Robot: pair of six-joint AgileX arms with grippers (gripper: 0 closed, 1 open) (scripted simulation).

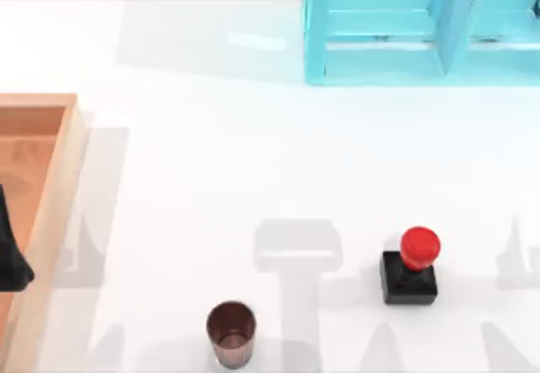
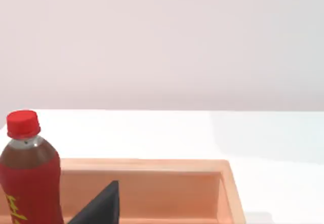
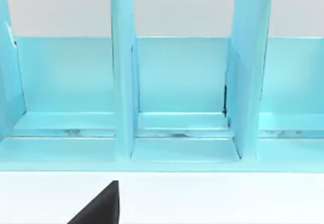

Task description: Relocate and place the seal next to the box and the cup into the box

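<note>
A white desk [image 1: 211, 179] is being shared by a translucent cyan shelf unit [image 1: 422, 27] and a light-brown wooden box [image 1: 51, 221] (a red-capped bottle [image 2: 28, 178] inside). The ribbed brown cup [image 1: 231, 332] is standing mouth-up; the black-based, red-knobbed seal [image 1: 410, 267] is standing upright, well apart from the box. Both hands are empty.

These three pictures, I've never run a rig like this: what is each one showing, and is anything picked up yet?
Two AgileX arms work at a white table. The top view looks straight down: the wooden box at the left edge, the cyan shelf unit at the back right, the brown cup and the seal standing on the table near the front. Nothing is held. The left wrist view looks into the box, where a red-capped bottle stands. The right wrist view faces the shelf unit.
</note>
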